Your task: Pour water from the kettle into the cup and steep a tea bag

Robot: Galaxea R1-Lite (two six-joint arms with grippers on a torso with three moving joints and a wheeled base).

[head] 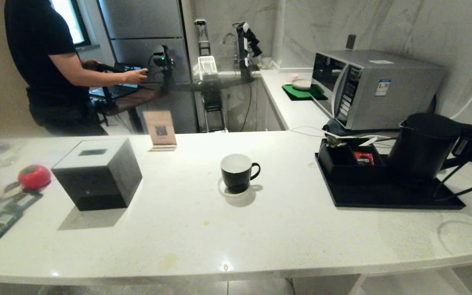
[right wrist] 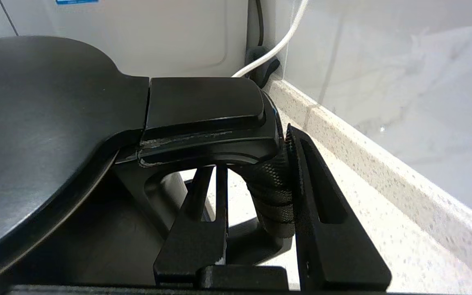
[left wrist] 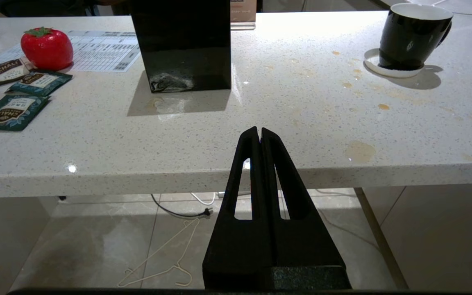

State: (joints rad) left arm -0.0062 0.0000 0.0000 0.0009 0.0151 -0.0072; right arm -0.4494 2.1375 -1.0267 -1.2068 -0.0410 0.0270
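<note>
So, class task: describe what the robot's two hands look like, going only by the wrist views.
The left hand is matte black, with two long tapering fingers, each pierced by a narrow slot and set on a broad black base. The right hand has the same black slotted wedge fingers. No markings or cables show on either.

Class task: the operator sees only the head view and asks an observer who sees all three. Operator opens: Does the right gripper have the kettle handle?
Observer: Yes. The right wrist view shows the right gripper closed on the kettle handle, one finger each side.
Operator: Where is the left gripper?
Observer: The left gripper is shut, higher than the counter top, holding nothing.
Operator: Anything spilled near the cup?
Observer: Brownish spots lie on the counter near the cup and its coaster.
</note>
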